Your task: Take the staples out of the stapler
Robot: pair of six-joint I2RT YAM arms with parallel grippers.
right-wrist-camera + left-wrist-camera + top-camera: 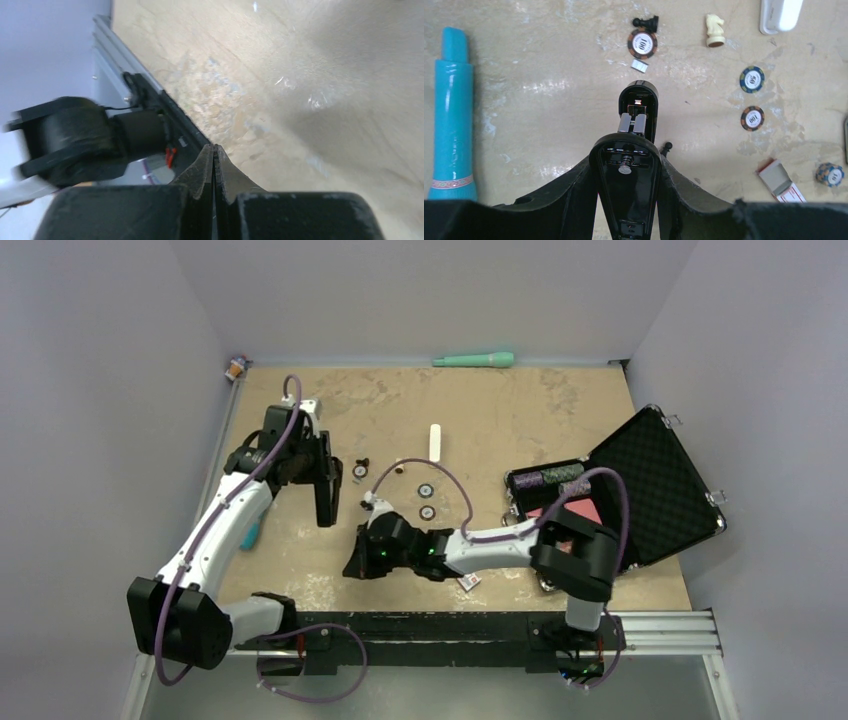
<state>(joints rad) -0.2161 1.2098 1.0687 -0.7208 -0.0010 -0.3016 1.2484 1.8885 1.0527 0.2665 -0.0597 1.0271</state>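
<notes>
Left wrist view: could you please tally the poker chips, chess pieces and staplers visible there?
Stapler: 1
Poker chips: 4
Chess pieces: 2, plus a likely pawn, half hidden
Total: 7, or 8 with the pawn

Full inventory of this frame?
slim desk stapler: 1, black, open, in left gripper
poker chips: 4 loose, mixed colours, centre
chess pawn: 1 clear, black, lying by chip
chess knight: 1, cream, on its side
plastic cylinder: 1, teal, left side
oblong bar: 1, white, far centre
pen-like stick: 1, green, far edge
foam-lined case: 1, black, open, right
small box: 1, red-white, near edge
left gripper: black, shut on stapler
right gripper: black, shut, empty
</notes>
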